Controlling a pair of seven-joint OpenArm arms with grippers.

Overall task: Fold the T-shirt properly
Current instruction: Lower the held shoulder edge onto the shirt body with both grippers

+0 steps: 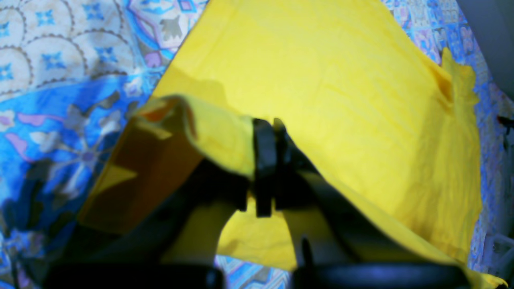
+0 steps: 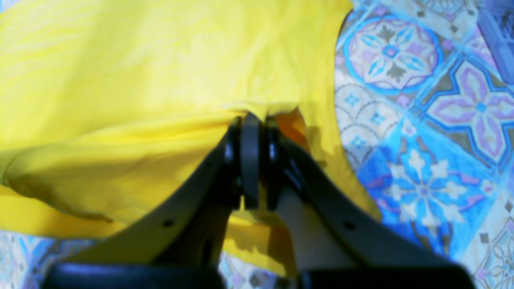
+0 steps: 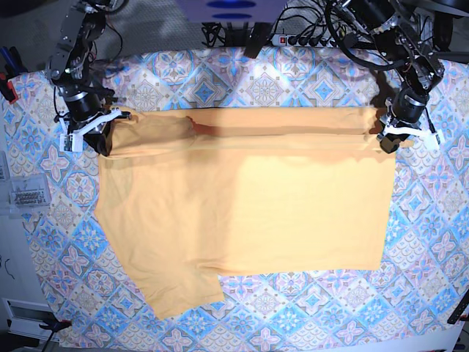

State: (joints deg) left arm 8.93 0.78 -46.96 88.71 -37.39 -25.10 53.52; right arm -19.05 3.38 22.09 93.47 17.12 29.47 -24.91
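Soft, thin and floppy, the T-shirt [image 3: 242,198] sags between the left gripper [image 1: 267,166] and right gripper [image 2: 251,160], both pinched tight on its far edge near the patterned cloth's [image 3: 293,81] back corners.

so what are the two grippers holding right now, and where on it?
Both are shut on the T-shirt. The left gripper pinches one end of its far edge, the right gripper the other end, so that edge is lifted off the patterned cloth.

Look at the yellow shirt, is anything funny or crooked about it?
Yes. One sleeve of the T-shirt sticks out at the bottom, so its outline isn't a neat rectangle. The far edge is lifted, pinched by the left tool and right tool.
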